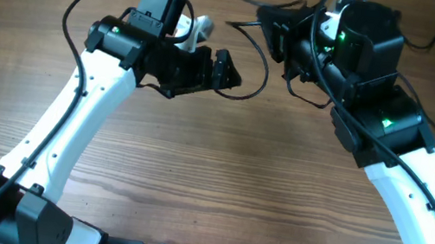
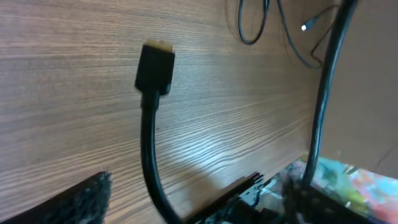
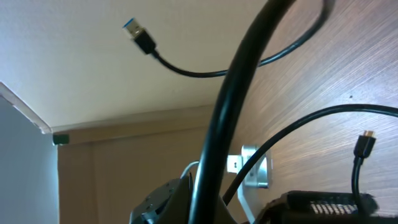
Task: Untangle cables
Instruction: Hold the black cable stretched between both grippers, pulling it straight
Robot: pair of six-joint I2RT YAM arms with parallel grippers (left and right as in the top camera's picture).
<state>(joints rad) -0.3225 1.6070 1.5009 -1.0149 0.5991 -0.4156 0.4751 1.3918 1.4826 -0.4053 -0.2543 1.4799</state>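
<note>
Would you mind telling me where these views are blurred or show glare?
Overhead: evenly lit and sharp. Left wrist: the black plug is slightly soft, with a pale sheen on the table. Right wrist: the near cable up close is out of focus; the USB plug is crisp.

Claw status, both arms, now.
Left claw: open; a black cable runs up between its fingers, not clamped.
Right claw: closed; what it holds, if anything, cannot be told.
</note>
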